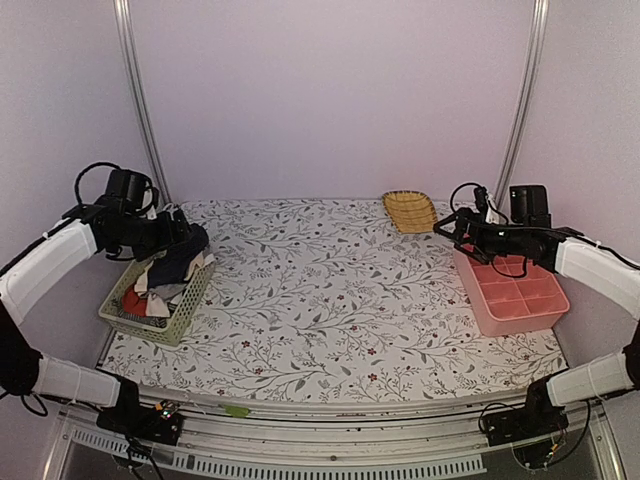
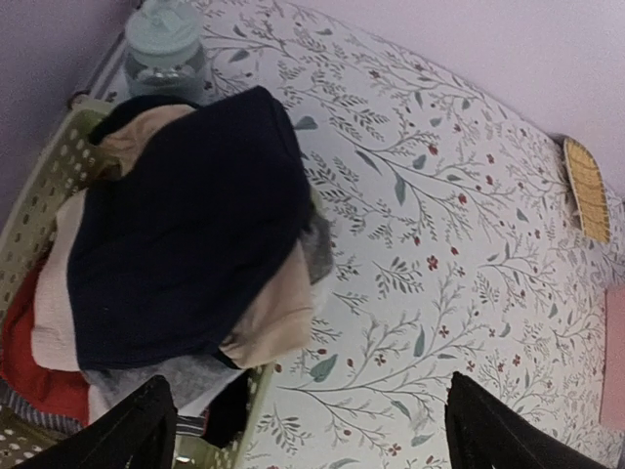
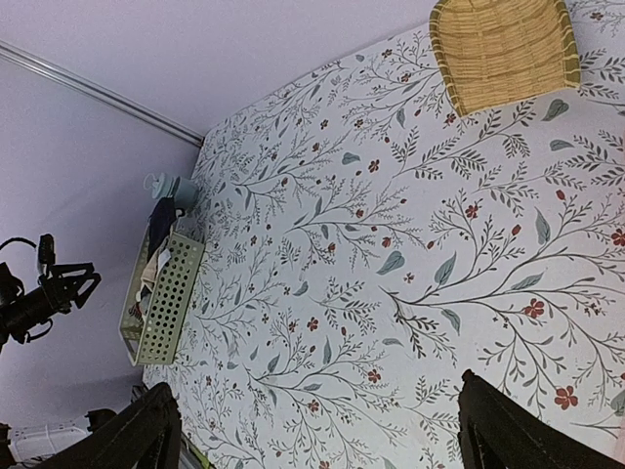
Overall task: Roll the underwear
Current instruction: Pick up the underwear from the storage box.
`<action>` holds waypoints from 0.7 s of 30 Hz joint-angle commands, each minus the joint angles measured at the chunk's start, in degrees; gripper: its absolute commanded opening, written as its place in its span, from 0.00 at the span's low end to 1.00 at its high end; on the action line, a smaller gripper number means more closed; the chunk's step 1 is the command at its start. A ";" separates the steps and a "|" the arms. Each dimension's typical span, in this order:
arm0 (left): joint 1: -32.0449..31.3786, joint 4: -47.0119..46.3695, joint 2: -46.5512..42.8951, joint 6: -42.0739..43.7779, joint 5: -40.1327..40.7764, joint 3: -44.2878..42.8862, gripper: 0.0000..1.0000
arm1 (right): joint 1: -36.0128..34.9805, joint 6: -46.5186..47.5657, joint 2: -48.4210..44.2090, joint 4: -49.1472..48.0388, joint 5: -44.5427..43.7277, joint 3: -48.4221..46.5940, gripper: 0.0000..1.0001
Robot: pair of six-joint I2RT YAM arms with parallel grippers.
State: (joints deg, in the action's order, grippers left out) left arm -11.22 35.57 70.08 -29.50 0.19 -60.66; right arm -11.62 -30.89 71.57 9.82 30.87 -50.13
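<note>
Left gripper [image 2: 311, 432]: jaws spread wide, nothing between them. It hangs over the basket [image 1: 188, 306] at the left side of the table [image 1: 330, 310], not touching the contents.

Right gripper [image 3: 327, 436]: jaws likewise released and holding nothing. It is poised over the far-left corner of the pink tray [image 1: 515, 296] at the right side of the table.

Underwear: all pieces lie heaped in the basket. The black pair [image 2: 186, 244] is on top, draped over the pile and past the rim on the table side. A beige pair [image 2: 275, 322] sticks out beneath it. A grey piece [image 2: 314, 256] shows at the rim, a red piece [image 2: 27, 362] lies low on the outer side, and a pale piece [image 2: 51, 303] sits above the red. No piece lies on the table.

Other items: a pale bottle [image 2: 164, 49] stands just behind the basket. A wicker tray [image 1: 409, 211] rests at the far edge, near the pink tray.
</note>
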 commanded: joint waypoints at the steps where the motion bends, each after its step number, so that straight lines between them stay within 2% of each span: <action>1: 10.17 3.93 0.27 7.48 -1.81 0.49 0.96 | 0.02 -0.12 2.50 1.46 2.26 -1.85 0.99; 8: 22.97 2.65 1.19 5.47 -4.93 5.53 0.92 | 0.00 1.84 3.78 3.99 4.23 -2.28 0.99; 15: 27.46 -2.80 1.52 1.95 -5.50 13.00 0.86 | 0.06 2.30 5.47 5.12 7.04 -2.42 0.99; 21: 28.75 -9.03 4.09 -0.21 -8.32 16.19 0.81 | 0.02 1.56 6.39 5.31 6.95 -3.29 0.99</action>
State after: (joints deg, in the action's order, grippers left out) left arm 16.62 33.01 72.44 -27.62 -4.99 -45.95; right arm -11.62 -29.45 77.36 14.59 36.82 -51.13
